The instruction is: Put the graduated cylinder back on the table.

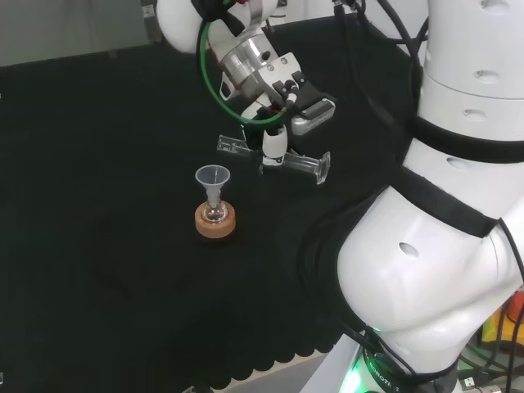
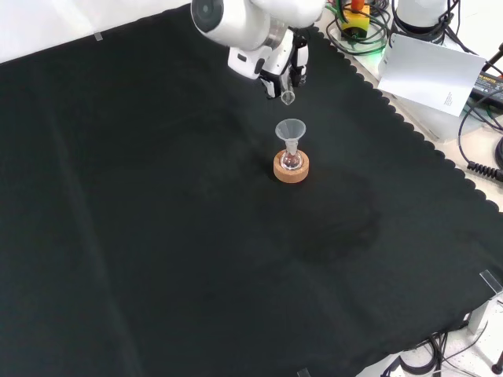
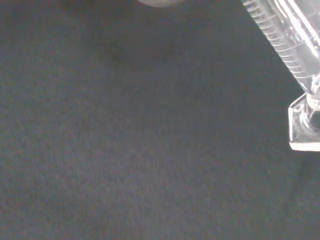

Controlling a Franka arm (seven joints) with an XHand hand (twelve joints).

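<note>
Black cloth covers the whole bench, and I see the hand (image 1: 276,123) above it with its fingers pinched round the middle of the cylinder (image 1: 303,164), which lies nearly level in the air, mouth to the head view's left, foot to its right. I judge it light, stiff, slick and breakable, best held mid-barrel. It hangs just beyond the funnel (image 1: 213,182) on its cork ring (image 1: 216,222).
</note>
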